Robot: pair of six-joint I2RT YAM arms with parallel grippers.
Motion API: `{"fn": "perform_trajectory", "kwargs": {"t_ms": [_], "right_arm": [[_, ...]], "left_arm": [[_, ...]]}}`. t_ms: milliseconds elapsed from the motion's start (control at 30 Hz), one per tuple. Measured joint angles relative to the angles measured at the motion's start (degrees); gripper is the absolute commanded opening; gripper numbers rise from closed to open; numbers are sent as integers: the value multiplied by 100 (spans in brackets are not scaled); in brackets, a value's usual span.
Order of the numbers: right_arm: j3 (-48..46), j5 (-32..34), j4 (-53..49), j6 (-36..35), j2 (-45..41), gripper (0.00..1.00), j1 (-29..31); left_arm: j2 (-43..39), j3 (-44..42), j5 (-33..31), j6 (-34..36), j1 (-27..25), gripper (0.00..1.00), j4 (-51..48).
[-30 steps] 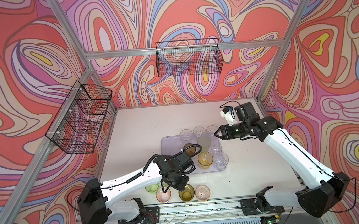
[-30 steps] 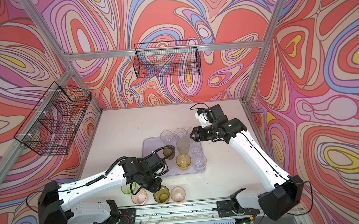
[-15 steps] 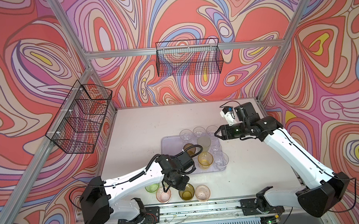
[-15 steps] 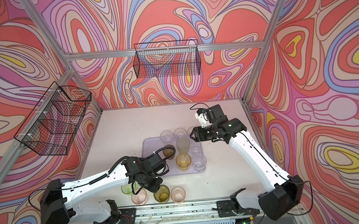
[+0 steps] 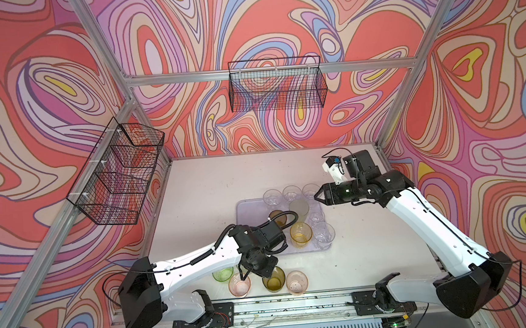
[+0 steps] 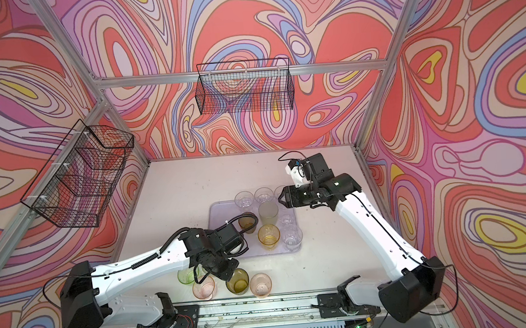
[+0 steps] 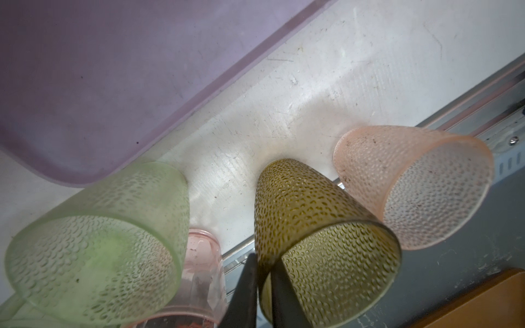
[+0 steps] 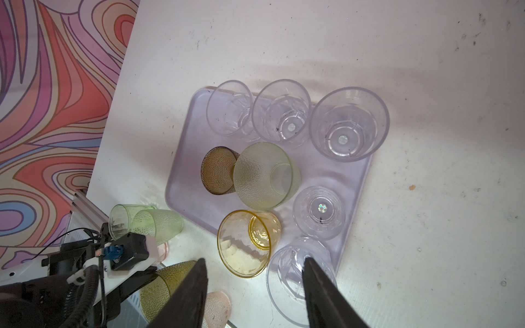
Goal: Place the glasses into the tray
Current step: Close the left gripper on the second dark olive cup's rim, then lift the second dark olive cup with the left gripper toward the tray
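Glasses are filling the tray, which is lying mid-table. Eight are standing upright along its far side, its right side and its centre, leaving the near left part bare, likely as room for the next arrivals. Several more are standing in a row on the table just near of the tray, beside the front rail. Reaching over that row, the left gripper is pinching the olive-brown glass at its rim, one finger inside the mouth and one outside on the wall. I judge a wall pinch is being used because neighbours are crowding it, a pale green glass on one side and a pink glass on the other. The right gripper is hovering over the tray's far right corner with jaws spread and nothing between them, seemingly parked out of the left arm's path. Swirling red, lilac and blue walls on an aluminium frame are enclosing the white table, two black wire baskets are hanging on them, and scuffs and dark specks are showing on the tabletop.
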Motion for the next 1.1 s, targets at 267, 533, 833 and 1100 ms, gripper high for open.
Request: {"fn": "perform_trajectory", "kwargs": {"t_ms": [267,533,833,1100], "right_arm": [[-28,0,0,-13,0,55,0],[-31,2,2,-15,-2,55,0],[-33,2,0,-15,-2,55,0],[-74,2,4,-15,-37,55,0]], "left_arm": [[24,118,-70,-2,0,5,-162],[66,267,-129,-2,0,2,-269],[83,542,-260,2,240,0,-608],[175,1012,-291,129,791,0,-804]]}}
